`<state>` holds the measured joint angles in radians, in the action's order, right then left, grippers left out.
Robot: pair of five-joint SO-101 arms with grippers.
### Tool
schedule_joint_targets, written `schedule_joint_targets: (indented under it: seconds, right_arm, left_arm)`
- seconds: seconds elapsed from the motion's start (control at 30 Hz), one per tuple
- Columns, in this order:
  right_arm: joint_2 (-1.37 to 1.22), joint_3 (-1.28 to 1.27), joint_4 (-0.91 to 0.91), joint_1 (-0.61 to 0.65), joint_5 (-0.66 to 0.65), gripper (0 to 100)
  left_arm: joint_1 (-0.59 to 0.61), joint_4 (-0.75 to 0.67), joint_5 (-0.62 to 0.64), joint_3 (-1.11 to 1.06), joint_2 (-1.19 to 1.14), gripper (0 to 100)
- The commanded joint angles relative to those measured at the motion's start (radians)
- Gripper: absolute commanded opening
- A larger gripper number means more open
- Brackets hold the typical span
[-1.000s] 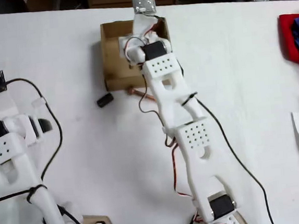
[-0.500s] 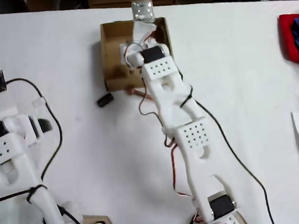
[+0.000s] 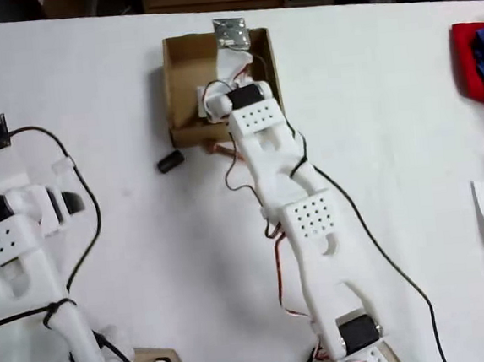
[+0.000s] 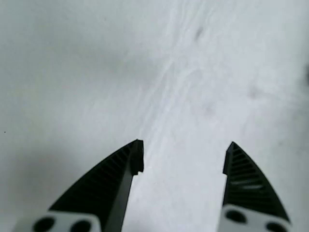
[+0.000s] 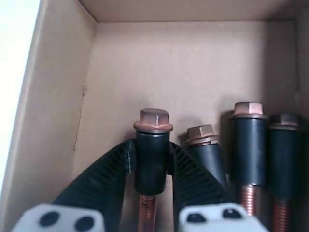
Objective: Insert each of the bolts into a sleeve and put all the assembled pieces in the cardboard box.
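The right end effector point(image 5: 150, 153) is closed on an assembled piece point(image 5: 152, 126) and holds it inside the cardboard box point(image 5: 53, 106). Three finished pieces point(image 5: 251, 145) lie just beside it. To do this step well, I think it should lower the piece close to the box floor, stay apart from the neighbours, and then open slowly so that nothing rolls. The left end effector point(image 4: 182, 154) stands wide open above the tabletop point(image 4: 145, 63). A loose sleeve point(image 3: 170, 162) and a loose bolt point(image 3: 219, 147) lie outside the box, not yet joined.

loose bolt point(image 3: 214, 147) half under right arm point(image 3: 314, 225), box point(image 3: 178, 76) contents hidden
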<state>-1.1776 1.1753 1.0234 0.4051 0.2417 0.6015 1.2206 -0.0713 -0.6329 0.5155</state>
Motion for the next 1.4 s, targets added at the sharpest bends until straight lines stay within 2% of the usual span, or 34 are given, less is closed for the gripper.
schedule_joint_targets:
  seconds: [0.0,0.17,0.47,0.6,0.7,0.8,0.97,1.13,1.27,1.37]
  right_arm:
    - [0.018,0.023,-0.022,0.007,-0.002,3.4]
    - [0.024,0.023,-0.021,0.007,-0.002,14.0]
    - [0.027,0.172,0.013,0.002,-0.002,14.8]
    - [0.027,0.334,0.194,0.001,-0.002,13.6]
    - [0.025,0.494,0.378,-0.005,-0.002,7.5]
    - [0.070,0.486,0.501,-0.030,-0.002,2.1]
    - [0.156,0.486,0.743,-0.088,-0.002,10.4]
    - [0.265,0.474,0.748,-0.191,-0.005,14.8]
    - [0.433,0.410,0.750,-0.222,-0.176,12.2]
    - [0.595,0.255,0.750,-0.217,-0.265,9.4]
  left_arm:
    - [0.006,-0.009,-0.003,0.005,0.005,28]
    - [0.006,-0.009,-0.003,0.005,0.005,28]
    - [0.006,-0.015,-0.003,-0.035,0.009,28]
    - [0.006,-0.015,-0.003,-0.051,0.009,28]
    - [0.003,-0.015,-0.003,-0.042,0.011,28]
    - [0.002,-0.011,-0.002,-0.027,0.011,28]
    - [0.002,-0.012,-0.002,0.005,0.008,28]
    - [-0.063,-0.008,-0.002,0.038,0.011,28]
    - [-0.109,-0.008,-0.002,0.035,0.011,28]
    - [-0.118,-0.008,0.003,0.033,0.011,28]
